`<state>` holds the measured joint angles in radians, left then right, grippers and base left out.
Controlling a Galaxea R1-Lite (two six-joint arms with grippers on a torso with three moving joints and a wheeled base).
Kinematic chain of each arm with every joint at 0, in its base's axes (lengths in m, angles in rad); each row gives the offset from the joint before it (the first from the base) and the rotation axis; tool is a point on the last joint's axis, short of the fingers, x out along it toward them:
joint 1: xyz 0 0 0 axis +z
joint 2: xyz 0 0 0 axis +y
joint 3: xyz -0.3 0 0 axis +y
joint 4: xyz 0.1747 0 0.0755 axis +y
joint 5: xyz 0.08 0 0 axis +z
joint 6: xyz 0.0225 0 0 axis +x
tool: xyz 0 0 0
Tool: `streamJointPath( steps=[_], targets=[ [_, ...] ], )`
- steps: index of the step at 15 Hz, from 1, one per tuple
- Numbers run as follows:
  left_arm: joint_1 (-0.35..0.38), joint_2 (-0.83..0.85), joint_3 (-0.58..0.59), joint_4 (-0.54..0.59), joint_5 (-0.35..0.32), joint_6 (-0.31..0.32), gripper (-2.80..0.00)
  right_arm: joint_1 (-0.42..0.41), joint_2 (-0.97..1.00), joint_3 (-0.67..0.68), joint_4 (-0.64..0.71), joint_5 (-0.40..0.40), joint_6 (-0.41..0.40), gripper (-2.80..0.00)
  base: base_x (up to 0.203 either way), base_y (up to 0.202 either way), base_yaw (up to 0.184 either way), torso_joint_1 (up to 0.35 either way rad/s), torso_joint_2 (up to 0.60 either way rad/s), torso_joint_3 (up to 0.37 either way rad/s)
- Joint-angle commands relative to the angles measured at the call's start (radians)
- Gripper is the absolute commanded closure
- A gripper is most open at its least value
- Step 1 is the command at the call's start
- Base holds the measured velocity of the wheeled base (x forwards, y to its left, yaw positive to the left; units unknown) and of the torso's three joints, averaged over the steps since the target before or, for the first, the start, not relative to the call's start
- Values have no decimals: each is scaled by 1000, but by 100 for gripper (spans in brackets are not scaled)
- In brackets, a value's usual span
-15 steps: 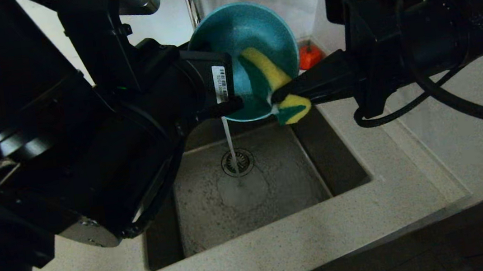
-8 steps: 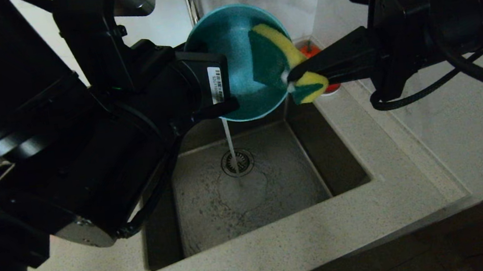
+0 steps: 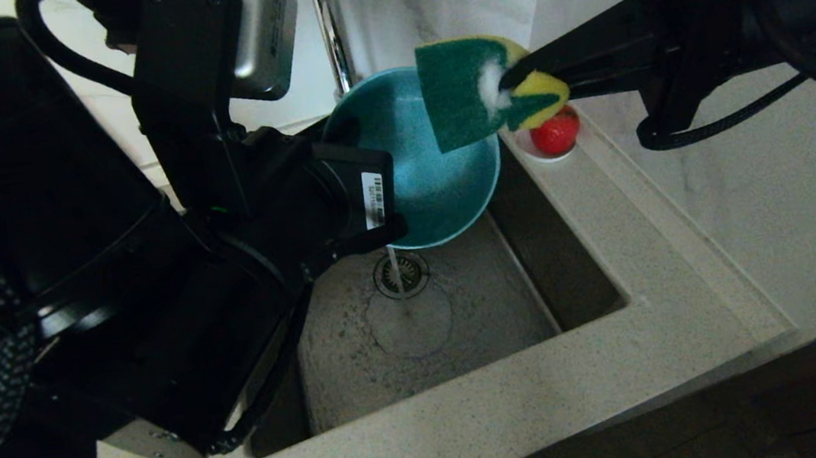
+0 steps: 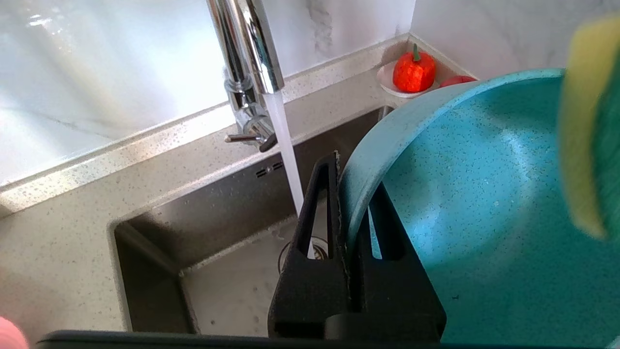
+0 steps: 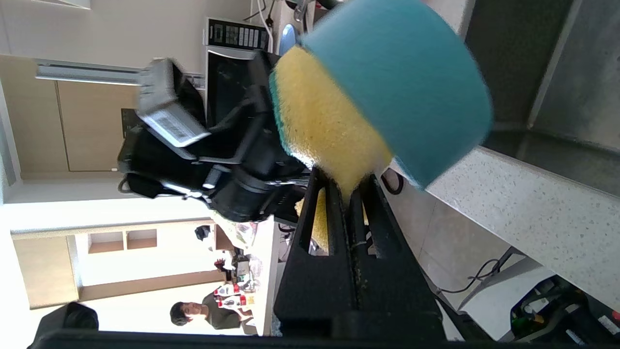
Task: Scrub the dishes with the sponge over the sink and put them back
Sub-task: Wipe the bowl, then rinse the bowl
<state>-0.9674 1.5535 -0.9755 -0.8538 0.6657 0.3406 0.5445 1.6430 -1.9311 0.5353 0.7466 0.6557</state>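
Lifted since a second ago, the right gripper [image 3: 510,83], clamped on the sponge [image 3: 465,92], now hangs above the bowl [image 3: 419,158], clear of its inside. Below it, the left gripper [image 4: 348,228] pinches the bowl's rim over the sink [image 3: 582,270], with the running tap [image 4: 249,53] just behind and a red fruit [image 3: 555,133] beside the sponge.

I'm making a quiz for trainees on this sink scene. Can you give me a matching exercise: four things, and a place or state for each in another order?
Things:
1. bowl
2. sponge
3. tap
4. red fruit

States:
A. running water into the sink
B. on a white saucer at the sink's corner
C. rim clamped in the left pincer
D. pinched in the right pincer

Pairs: 1-C, 2-D, 3-A, 4-B
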Motion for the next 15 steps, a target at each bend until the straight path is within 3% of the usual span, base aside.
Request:
streamJointPath(
  steps=[1,8,10,13,15],
  targets=[
    [3,9,3,-4,5,0,0,0,-31,0,6,5,2,0,0,0,0,0,0,0],
    [83,40,-9,16,11,-37,0,-1,-108,4,14,5,2,0,0,0,0,0,0,0],
    [106,39,-3,66,12,-55,0,-11,-128,15,16,5,2,0,0,0,0,0,0,0],
    [132,30,-20,228,15,-160,0,-57,-147,60,24,5,-3,0,0,0,0,0,0,0],
    [162,21,-62,423,13,-282,0,-88,-160,122,22,5,-21,0,0,0,0,0,0,0]
  ],
)
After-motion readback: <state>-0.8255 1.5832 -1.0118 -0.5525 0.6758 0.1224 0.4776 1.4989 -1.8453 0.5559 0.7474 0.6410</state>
